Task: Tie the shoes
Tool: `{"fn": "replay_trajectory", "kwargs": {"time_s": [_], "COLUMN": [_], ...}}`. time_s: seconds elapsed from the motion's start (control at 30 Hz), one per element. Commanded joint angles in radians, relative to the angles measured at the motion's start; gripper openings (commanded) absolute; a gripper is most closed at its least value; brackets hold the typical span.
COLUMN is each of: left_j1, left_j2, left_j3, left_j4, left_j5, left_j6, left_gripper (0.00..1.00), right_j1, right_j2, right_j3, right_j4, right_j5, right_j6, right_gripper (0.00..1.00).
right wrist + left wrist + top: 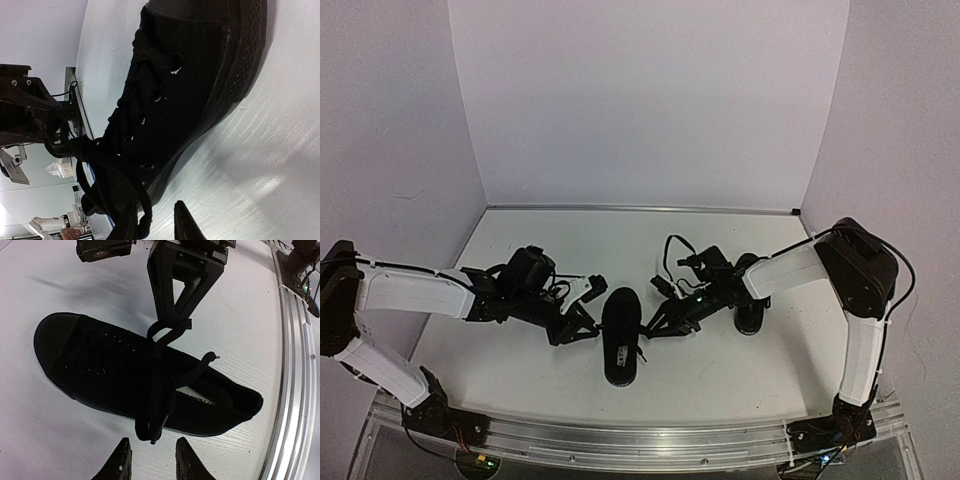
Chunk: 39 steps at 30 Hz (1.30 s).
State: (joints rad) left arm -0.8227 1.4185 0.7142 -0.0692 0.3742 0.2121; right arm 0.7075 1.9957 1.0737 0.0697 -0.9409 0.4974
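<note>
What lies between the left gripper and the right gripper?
A black shoe lies between the left gripper and the right gripper in the top view; the right gripper is open beside its lace.

We log a robotics lab test cell: white table (720,375) boxed in by plain white panels (650,100), aluminium rail (650,440) along its near edge.

Matt cloth shoe (75,347), woven laces (159,390), smooth table (55,440).
</note>
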Motion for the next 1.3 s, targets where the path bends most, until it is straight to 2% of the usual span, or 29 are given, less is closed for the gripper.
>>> {"fn": "replay_trajectory", "kwargs": {"time_s": [0.0, 0.5, 0.83, 1.07, 1.27], "left_j1": [0.005, 0.005, 0.005, 0.005, 0.005], "left_j2": [0.014, -0.06, -0.027, 0.0, -0.023], "left_j3": [0.05, 0.036, 0.044, 0.052, 0.048], "left_j4": [0.025, 0.04, 0.058, 0.065, 0.064], "left_j5": [0.026, -0.001, 0.017, 0.045, 0.029], "left_j6": [0.02, 0.018, 0.019, 0.016, 0.013], "left_gripper": [0.29, 0.29, 0.28, 0.19, 0.01], "right_j1": [0.006, 0.006, 0.006, 0.006, 0.006], "right_j2": [0.014, 0.024, 0.022, 0.025, 0.029], "right_j3": [0.035, 0.043, 0.042, 0.043, 0.044], "right_j4": [0.002, 0.003, 0.003, 0.002, 0.002], "right_j5": [-0.013, -0.021, -0.02, -0.02, -0.018], "right_j6": [-0.012, -0.01, -0.008, -0.006, -0.008], "right_gripper": [0.23, 0.23, 0.23, 0.23, 0.23]}}
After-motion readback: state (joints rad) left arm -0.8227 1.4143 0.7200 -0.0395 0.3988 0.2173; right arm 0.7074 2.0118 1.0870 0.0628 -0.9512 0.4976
